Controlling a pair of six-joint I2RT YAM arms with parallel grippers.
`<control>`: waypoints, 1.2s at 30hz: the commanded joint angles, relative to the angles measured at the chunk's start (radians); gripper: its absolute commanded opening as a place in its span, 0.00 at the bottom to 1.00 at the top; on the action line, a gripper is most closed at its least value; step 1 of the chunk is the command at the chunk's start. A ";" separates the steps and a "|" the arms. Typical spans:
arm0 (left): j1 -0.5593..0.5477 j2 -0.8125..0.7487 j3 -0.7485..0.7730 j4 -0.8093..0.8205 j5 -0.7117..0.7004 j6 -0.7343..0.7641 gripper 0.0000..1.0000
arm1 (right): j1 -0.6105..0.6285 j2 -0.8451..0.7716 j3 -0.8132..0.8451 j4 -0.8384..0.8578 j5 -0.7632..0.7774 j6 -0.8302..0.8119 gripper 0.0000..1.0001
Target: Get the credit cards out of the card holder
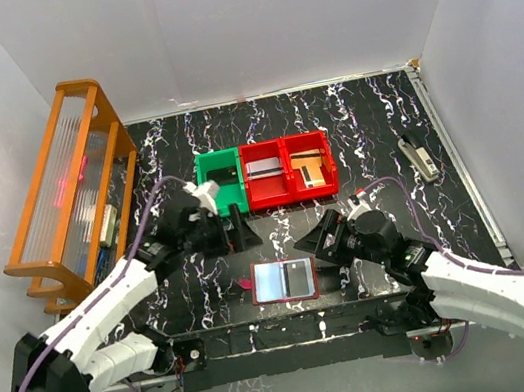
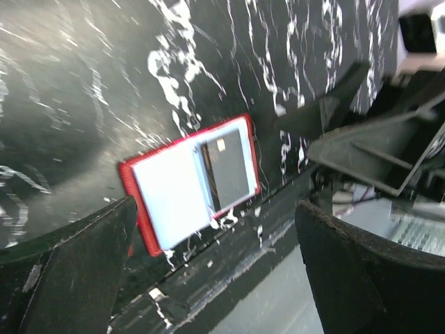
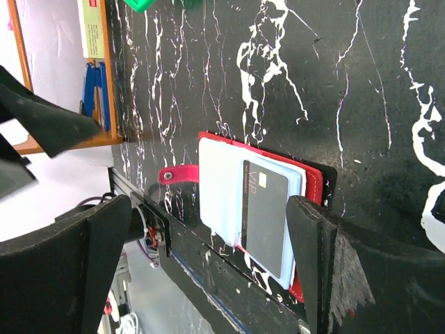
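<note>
Right pincer (image 3: 208,216) gapes near the open card holder (image 3: 217,174), dark card (image 3: 264,209) sleeved inside.

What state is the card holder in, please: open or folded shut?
Open. The card holder lies spread flat, clear sleeves up, a dark card in one, snap tab sticking out.
</note>
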 commanded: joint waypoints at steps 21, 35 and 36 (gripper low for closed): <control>-0.251 0.279 0.021 0.125 0.017 -0.142 0.78 | 0.004 0.292 0.081 0.066 -0.216 -0.010 0.42; -0.271 0.370 0.013 0.180 0.084 -0.148 0.72 | 0.004 0.352 0.051 0.036 -0.184 0.004 0.38; -0.273 0.375 0.012 0.184 0.084 -0.148 0.70 | 0.004 0.351 0.051 0.034 -0.181 0.003 0.38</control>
